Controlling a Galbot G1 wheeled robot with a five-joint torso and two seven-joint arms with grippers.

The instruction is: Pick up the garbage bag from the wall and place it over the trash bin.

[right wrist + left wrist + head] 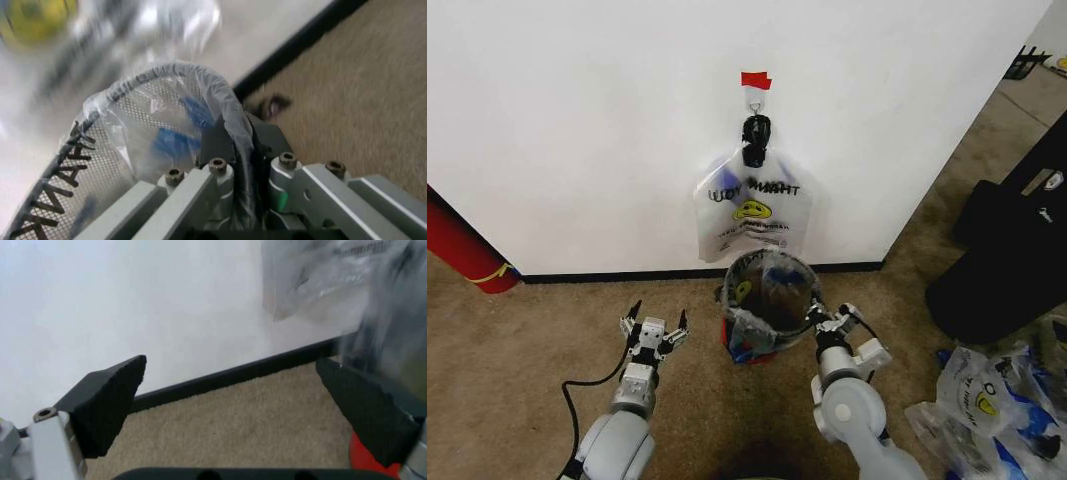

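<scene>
The garbage bag (762, 300) is being pinched onto the trash bin (772, 262) rim by the right gripper (829, 322), best tugged evenly, while the left gripper (655, 327) is being held spread nearby.

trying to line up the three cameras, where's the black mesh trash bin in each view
Head view: the trash bin stands low at centre, at the foot of the wall, with the right gripper at its rim.
Left wrist view: a blurred dark edge of it beside the open left gripper.
Right wrist view: its bag-lined mesh rim is in the right gripper's grip.
Shared landmark: the black baseboard.
</scene>
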